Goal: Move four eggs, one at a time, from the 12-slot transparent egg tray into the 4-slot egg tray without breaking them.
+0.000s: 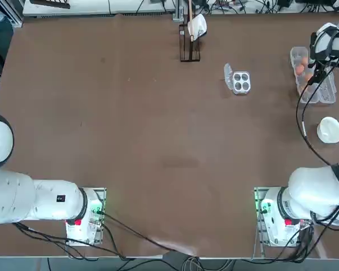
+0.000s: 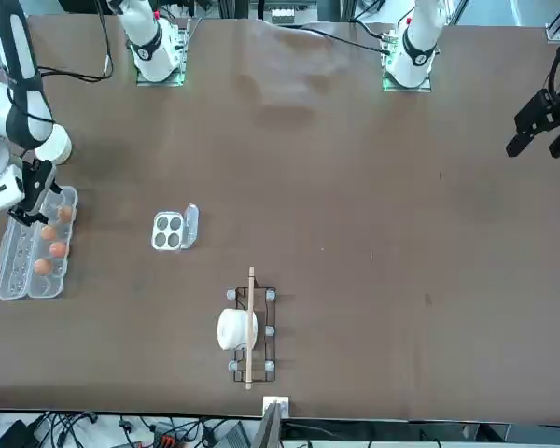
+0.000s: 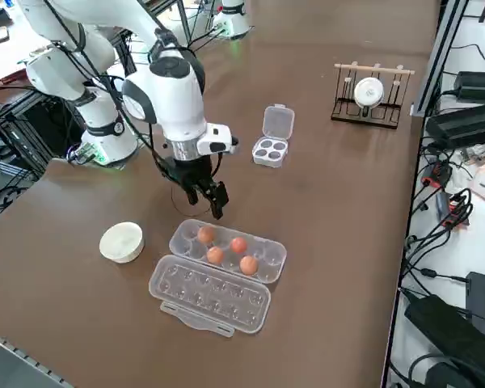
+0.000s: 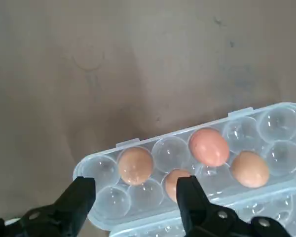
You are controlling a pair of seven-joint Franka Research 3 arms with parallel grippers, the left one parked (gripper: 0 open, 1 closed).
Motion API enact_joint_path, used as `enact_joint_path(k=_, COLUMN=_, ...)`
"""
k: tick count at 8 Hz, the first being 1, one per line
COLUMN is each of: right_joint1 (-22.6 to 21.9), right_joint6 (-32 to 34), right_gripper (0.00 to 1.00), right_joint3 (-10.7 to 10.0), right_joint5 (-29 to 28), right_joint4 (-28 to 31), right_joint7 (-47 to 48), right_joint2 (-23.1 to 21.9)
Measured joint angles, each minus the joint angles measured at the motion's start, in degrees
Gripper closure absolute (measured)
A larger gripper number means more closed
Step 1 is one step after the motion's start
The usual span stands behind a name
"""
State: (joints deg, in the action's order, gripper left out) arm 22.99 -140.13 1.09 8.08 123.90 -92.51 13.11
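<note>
The 12-slot transparent egg tray [image 3: 267, 252] lies open at the table's right side, its lid [image 3: 210, 297] folded flat beside it. Several orange-brown eggs [image 3: 238, 244] sit in cups along the tray's middle, also clear in the wrist view [image 4: 208, 146]. My right gripper [image 3: 212, 200] hangs open just above one end of the tray [image 4: 170, 154], holding nothing, with its fingers [image 4: 81, 193] spread on either side of one egg [image 4: 135, 165]. Another egg [image 4: 173, 178] is partly hidden behind the other finger. The 4-slot egg tray [image 1: 240, 82] stands toward the table's middle with bare cups and its lid flap open.
A white round bowl [image 3: 121, 242] sits near the long tray on the robot's side. A dark wire rack [image 3: 370, 95] holding a white round object and a wooden stick stands at the far edge. The table edge runs well clear of the long tray [image 1: 315, 84].
</note>
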Motion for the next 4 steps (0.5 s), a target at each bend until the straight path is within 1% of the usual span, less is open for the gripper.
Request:
enact_joint_path(k=2, right_joint1=1.15, right_joint6=-2.13, right_gripper=0.00, right_joint3=-0.01, right_joint5=0.00, right_joint4=0.00, right_joint7=-3.40, right_joint2=1.52)
enact_joint_path(k=4, right_joint1=1.76, right_joint6=-4.69, right_gripper=0.03, right_joint3=0.02, right_joint5=0.00, right_joint4=0.02, right_joint7=-5.75, right_joint2=3.48)
